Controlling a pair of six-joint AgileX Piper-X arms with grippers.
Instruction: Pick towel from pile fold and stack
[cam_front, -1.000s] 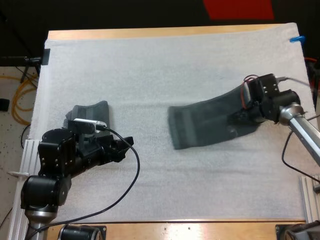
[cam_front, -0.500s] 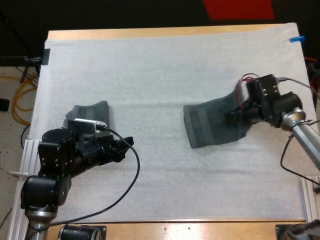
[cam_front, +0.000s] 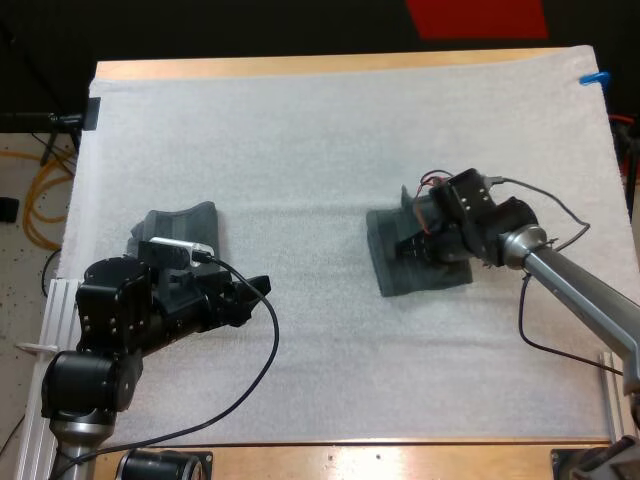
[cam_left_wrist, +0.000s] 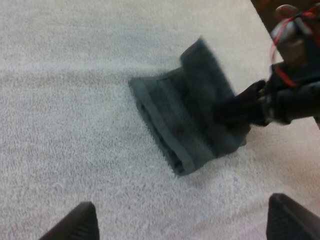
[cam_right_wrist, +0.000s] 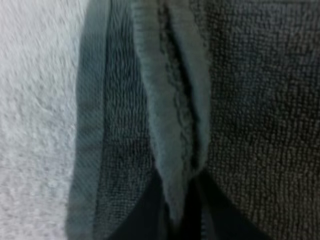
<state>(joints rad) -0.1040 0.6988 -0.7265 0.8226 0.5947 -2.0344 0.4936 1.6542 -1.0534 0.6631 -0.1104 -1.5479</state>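
A dark grey-green towel (cam_front: 392, 266) lies on the white mat (cam_front: 320, 130), right of the middle, doubled over on itself. My right gripper (cam_front: 416, 241) is low over it, shut on a raised towel edge. In the right wrist view the gripper (cam_right_wrist: 181, 212) pinches that hemmed fold of the towel (cam_right_wrist: 245, 100) from both sides. The left wrist view looks across at the towel (cam_left_wrist: 182, 127) with the right gripper (cam_left_wrist: 245, 107) at its lifted flap. My left gripper (cam_front: 250, 293) rests at the lower left, open, its fingertips (cam_left_wrist: 80, 224) wide apart over bare mat.
A second dark towel (cam_front: 190, 220), crumpled, sits by my left arm near the mat's left edge. Bare mat (cam_right_wrist: 35, 100) lies beside the towel's hem. The wooden table edge (cam_front: 330, 66) runs along the far side.
My right gripper moved left across the mat with the towel's edge, folding the stretched towel over onto itself into a shorter shape. The left arm stayed still.
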